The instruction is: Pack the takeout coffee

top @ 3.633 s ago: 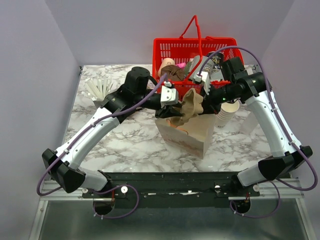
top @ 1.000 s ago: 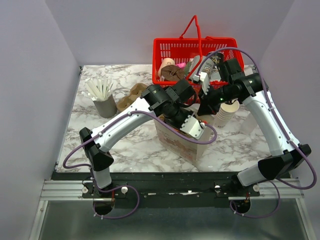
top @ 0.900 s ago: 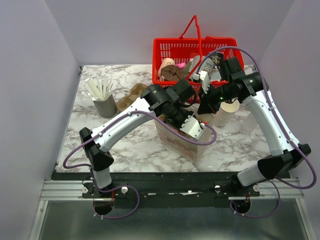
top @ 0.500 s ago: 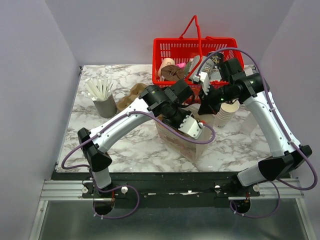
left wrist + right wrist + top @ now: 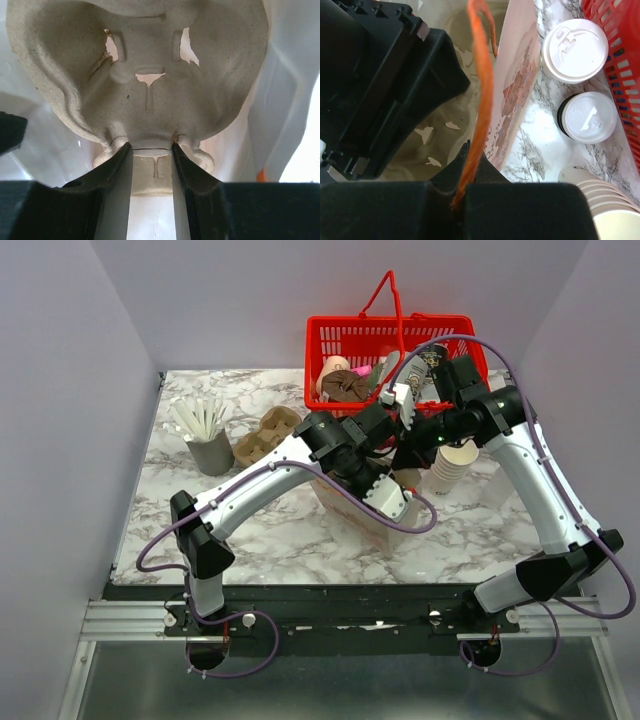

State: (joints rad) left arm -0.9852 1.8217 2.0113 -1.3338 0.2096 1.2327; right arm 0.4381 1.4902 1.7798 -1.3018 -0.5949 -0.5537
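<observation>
- The left hand (image 5: 152, 150) is down inside the brown paper bag (image 5: 517, 85), its two fingers (image 5: 112, 172) clamped on the middle tab of a moulded pulp cup carrier (image 5: 145, 65).
- The carrier fills the left wrist view, with the bag's pale inner walls on either side of it.
- The right hand (image 5: 465, 180) is closed tight, pinching the bag's orange handle (image 5: 482, 75), which runs up and away from its fingers.
- The takeout coffee (image 5: 575, 50) stands upright on the marble worktop (image 5: 270, 530), outside the bag. In the right wrist view it is at 2 o'clock from the bag's printed side, close to the red basket (image 5: 395, 340).
- A dark-walled cup with a white lid (image 5: 587, 117) stands just beside the coffee, at its 5 o'clock.
- In the top view, a stack of lidless paper cups (image 5: 450, 465) is at the bag's 3 o'clock, a spare pulp carrier (image 5: 265, 433) at 10 o'clock, and a grey pot of white sticks (image 5: 208, 445) at 9 o'clock.
</observation>
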